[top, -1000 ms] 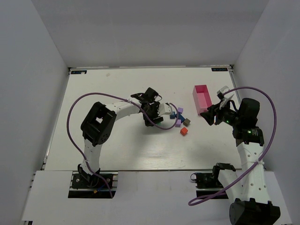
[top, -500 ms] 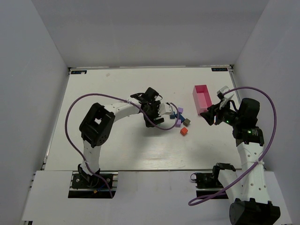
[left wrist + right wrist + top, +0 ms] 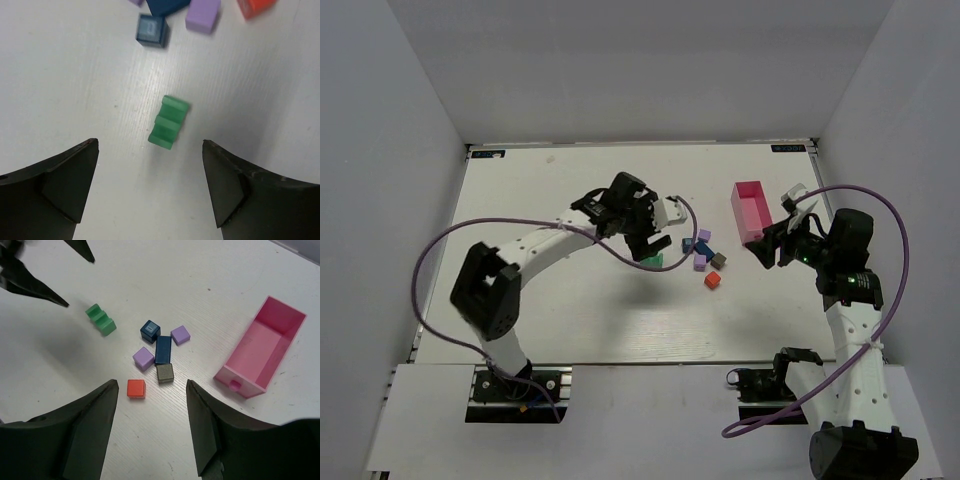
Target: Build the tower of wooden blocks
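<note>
Two left fingers (image 3: 66, 186) stood spread wide with nothing between them, hovering over the white worktop (image 3: 75, 90). Directly below their gap lay a green stepped block (image 3: 169, 129) on its side, clear of both fingers and of the other pieces. Just beyond it, at the far edge of the wrist view, sat a dark blue cube (image 3: 151, 29) with a square mark on its top face.

Over on the other side, the right fingers (image 3: 84, 436) were likewise parted and empty, held above the worktop near the open pink box (image 3: 262, 347), which rested flat with its small knob turned toward the arm.

From that wrist the rest of the wood block tower pieces showed as a loose cluster, each resting on the worktop in a single layer. A long navy block (image 3: 163, 349) lay in the middle, with the dark blue cube at its far left corner. One purple cube (image 3: 180, 334) sat just beside its far end on the box side, and a second purple cube (image 3: 143, 358) pressed against its other flank. A grey-brown cube (image 3: 165, 373) was at its near end, touching or very nearly so. A red cube (image 3: 136, 388) lay a little apart, nearest the right fingers. The cluster sat between the green block and the pink box.
</note>
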{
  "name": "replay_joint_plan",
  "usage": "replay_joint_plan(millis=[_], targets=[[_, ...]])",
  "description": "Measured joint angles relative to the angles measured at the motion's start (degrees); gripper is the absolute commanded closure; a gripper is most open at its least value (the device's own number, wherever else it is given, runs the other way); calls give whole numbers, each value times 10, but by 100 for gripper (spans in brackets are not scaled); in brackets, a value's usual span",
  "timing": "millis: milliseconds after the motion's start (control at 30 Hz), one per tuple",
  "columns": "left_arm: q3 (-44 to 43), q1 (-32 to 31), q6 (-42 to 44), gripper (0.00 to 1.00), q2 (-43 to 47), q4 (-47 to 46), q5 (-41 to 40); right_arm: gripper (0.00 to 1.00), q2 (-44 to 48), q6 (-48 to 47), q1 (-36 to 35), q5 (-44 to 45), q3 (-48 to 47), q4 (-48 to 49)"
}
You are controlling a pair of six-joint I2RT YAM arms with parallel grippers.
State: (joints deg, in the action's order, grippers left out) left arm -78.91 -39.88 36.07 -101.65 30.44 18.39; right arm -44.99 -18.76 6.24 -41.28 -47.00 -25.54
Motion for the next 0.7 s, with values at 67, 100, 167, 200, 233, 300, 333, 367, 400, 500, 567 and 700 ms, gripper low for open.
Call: replay_joint_plan(millis=[67, 100, 167, 200, 233, 300, 333, 367, 400, 500, 567, 700], targets=[[31, 0, -37, 6, 56, -28, -1, 37, -6, -16, 0, -11, 0, 0], [52, 0, -63, 7, 92, -41, -3, 42, -11, -29, 0, -17, 0, -1], [95, 0, -117, 7, 170, -73, -16, 47, -28, -62, 0, -39, 0, -7], [118, 0, -147, 7, 210, -90, -26, 50, -40, -83, 0, -51, -2, -14], [139, 0, -174, 8, 248, -105, -37, 54, -52, -103, 0, -63, -2, -21], [177, 0, -220, 8, 317, -132, -59, 56, -83, -150, -3, -91, -5, -43], [191, 0, -235, 17, 341, -142, -65, 56, -97, -171, -3, -103, -5, -53], [205, 0, -249, 25, 360, -153, -73, 58, -106, -186, -4, -113, -5, -62], [212, 0, -256, 33, 367, -159, -78, 58, -114, -201, -7, -121, -5, -71], [206, 0, -259, 71, 327, -161, -85, 63, -118, -226, -12, -138, -5, -81], [184, 0, -254, 94, 264, -144, -80, 67, -112, -227, -16, -144, -5, -80], [123, 0, -245, 89, 121, -97, -54, 68, -89, -217, -19, -146, -5, -69]])
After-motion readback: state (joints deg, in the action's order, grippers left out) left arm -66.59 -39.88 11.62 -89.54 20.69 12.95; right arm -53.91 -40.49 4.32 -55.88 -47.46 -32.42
